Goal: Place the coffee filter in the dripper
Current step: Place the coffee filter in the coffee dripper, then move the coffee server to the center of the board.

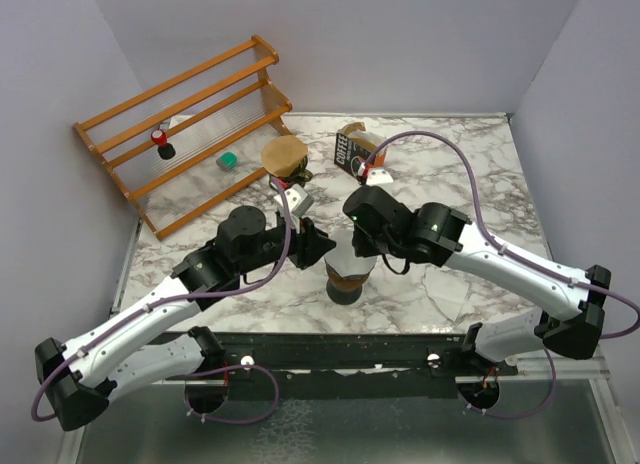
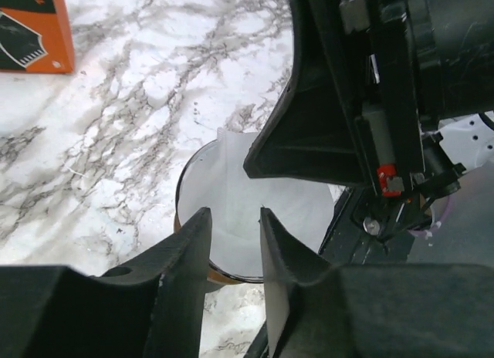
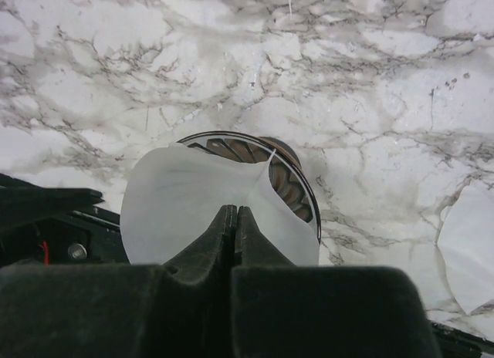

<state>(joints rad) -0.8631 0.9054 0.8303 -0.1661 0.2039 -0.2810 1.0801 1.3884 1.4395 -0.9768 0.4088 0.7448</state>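
Three pale grey walls (image 1: pixel 400 44) enclose a marble table (image 3: pixel 347 80). On it stands the dripper (image 3: pixel 297 190), with the coffee filter (image 3: pixel 193 204) seated inside. Above the dripper, the left gripper (image 2: pixel 234 215) is slightly parted and empty. The right gripper (image 3: pixel 234 213) is closed, tips against the filter; whether it pinches paper is unclear. Behind the dripper are a wooden rack (image 1: pixel 190 121) and a coffee box (image 1: pixel 352 149).

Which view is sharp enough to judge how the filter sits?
Right wrist: filter and dripper ribs crisp, only the right pincer dark. Left wrist: filter washed out white, left pincer a dark silhouette. Top external: sharp, but arms hide the dripper's inside.
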